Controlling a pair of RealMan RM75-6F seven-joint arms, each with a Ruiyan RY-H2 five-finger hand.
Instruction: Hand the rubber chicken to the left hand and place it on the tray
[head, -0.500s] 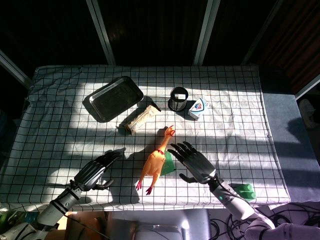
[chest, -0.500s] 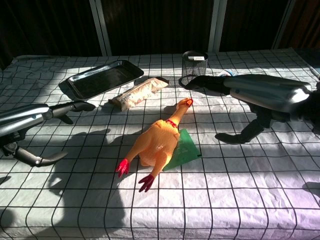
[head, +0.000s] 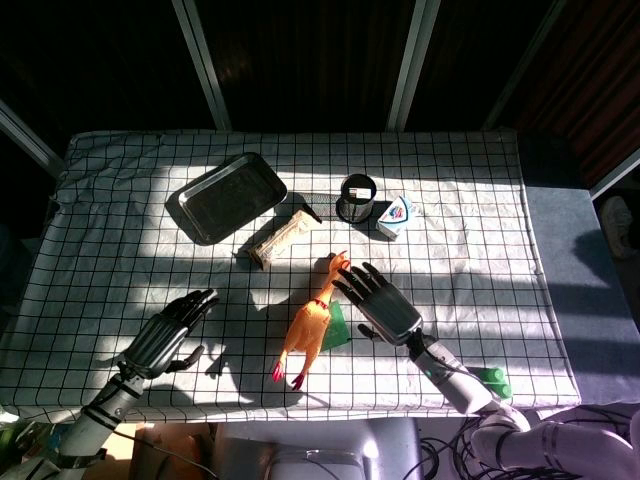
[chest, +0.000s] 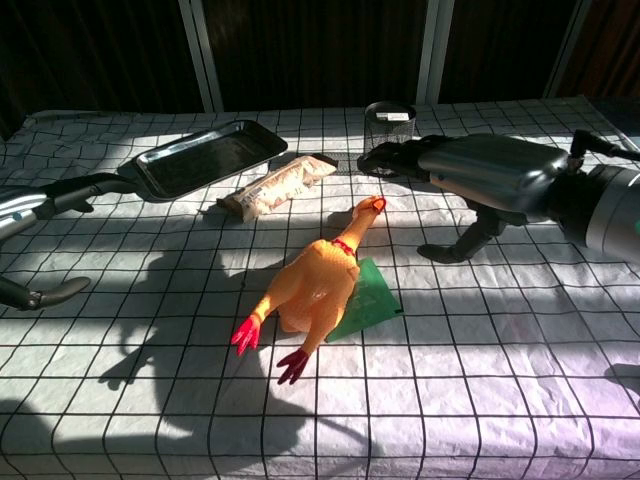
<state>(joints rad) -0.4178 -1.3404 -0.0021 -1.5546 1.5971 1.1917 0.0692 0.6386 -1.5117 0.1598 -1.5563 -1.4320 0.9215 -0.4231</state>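
Note:
The orange rubber chicken (head: 308, 334) (chest: 315, 288) lies on the checked cloth, head toward the far side, red feet toward me. My right hand (head: 378, 300) (chest: 478, 176) hovers open just right of the chicken's head, fingers spread, holding nothing. Over the front left of the table my left hand (head: 165, 335) (chest: 40, 200) is open and apart from the chicken. The metal tray (head: 226, 197) (chest: 205, 155) sits at the far left with nothing in it.
A green card (head: 338, 327) (chest: 368, 298) lies under the chicken's right side. A wrapped snack bar (head: 283, 238) (chest: 276, 186), a black mesh cup (head: 357, 199) (chest: 389, 124) and a small blue-white packet (head: 395, 216) stand beyond it. A green object (head: 493, 381) sits near the front right edge.
My right hand has moved forward and left, closer to the chicken's head. My left hand has drawn back to the left, away from the chicken. The chicken has not moved.

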